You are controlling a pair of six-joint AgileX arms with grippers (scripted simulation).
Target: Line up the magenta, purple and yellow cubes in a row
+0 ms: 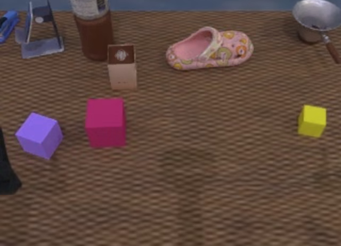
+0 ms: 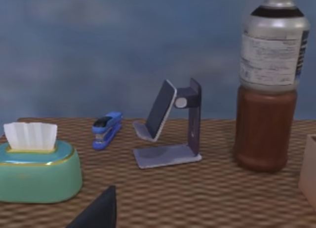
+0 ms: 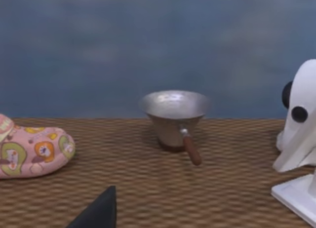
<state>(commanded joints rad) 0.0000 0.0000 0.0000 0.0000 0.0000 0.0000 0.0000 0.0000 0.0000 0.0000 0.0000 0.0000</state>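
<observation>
1. Cube layout, top view: magenta cube (image 1: 105, 122) sits left of centre on the counter (image 1: 213, 177); purple cube (image 1: 39, 134) lies just beside it on the left, turned a little off square, a narrow gap between the two; yellow cube (image 1: 311, 120) stands alone near the right edge, well apart from the other pair.

2. Row status: magenta and purple already roughly side by side at similar depth; yellow is the outlier; judged: the row is not yet formed.

3. Left arm: only a dark sliver shows at the top view's left edge (image 1: 6, 171), just beside the purple cube; the left end effector itself cannot be made out; whether its fingers are spread or pressed together cannot be told.

4. Right arm: absent from the top view; its wrist view shows only one dark tip at the frame's lower edge; right end effector state likewise cannot be told.

5. Governing relation: yellow lies on the right half, so the right arm is judged nearer; travel for yellow would run leftward toward the magenta cube's free right side; cubes carry no long axis, so approach angle follows face orientation only.

6. Clutter: tan carton (image 1: 122, 66) stands just behind the magenta cube; pink shoe (image 1: 209, 48) further back; both clear of the likely row line.
</observation>
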